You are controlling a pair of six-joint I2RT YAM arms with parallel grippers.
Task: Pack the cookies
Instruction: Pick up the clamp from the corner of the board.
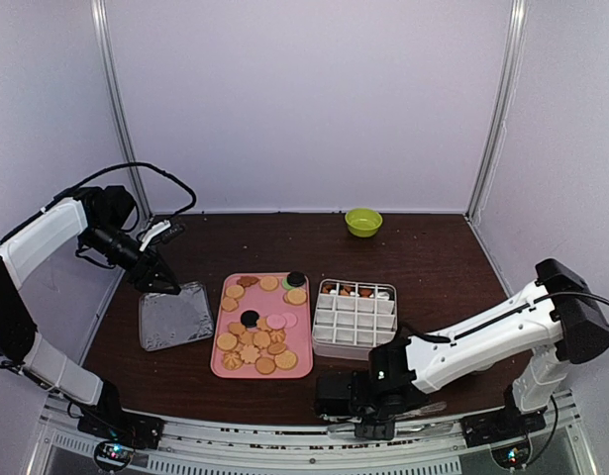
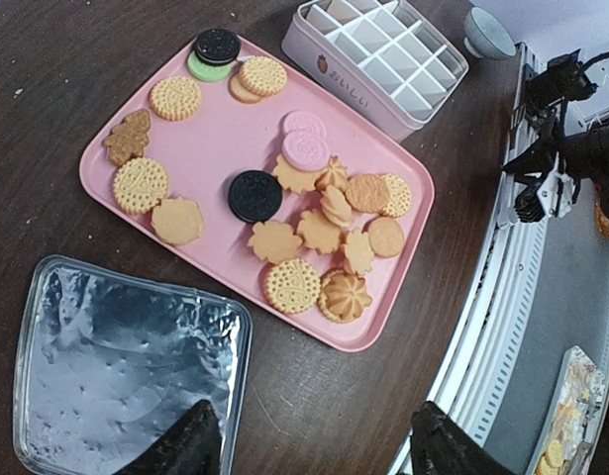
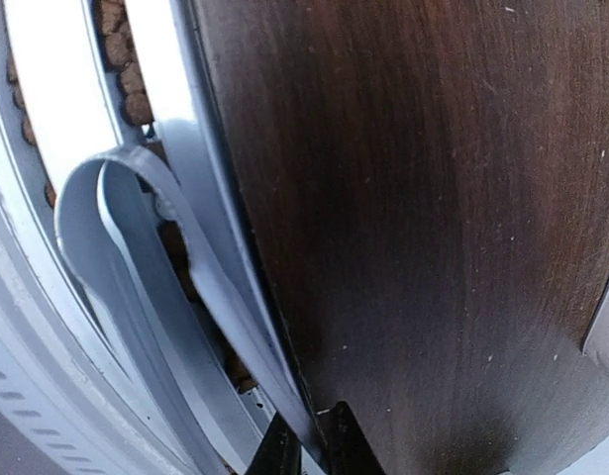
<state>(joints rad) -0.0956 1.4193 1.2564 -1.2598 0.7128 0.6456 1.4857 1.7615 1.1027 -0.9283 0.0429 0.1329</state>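
Though the box (image 1: 354,351) holds few cookies (image 2: 292,285), most wait on the tray (image 2: 225,139); your left fingers (image 2: 185,445) gape empty, right fingers (image 3: 349,445) pinch the tongs (image 3: 213,282).

Cookies (image 2: 320,230): flat on pink tray (image 2: 225,129), bunched and overlapping at one end, spread out at the other. Mostly golden-tan, round or flower-shaped; two pink, two black, one brown tree shape. A few more sit in the far row of the divided box (image 1: 329,341).

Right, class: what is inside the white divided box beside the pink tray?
The divided box holds a few cookies in its far row, brown and pale; the other compartments look empty. Dividers hide parts of that row, so their exact number cannot be told.
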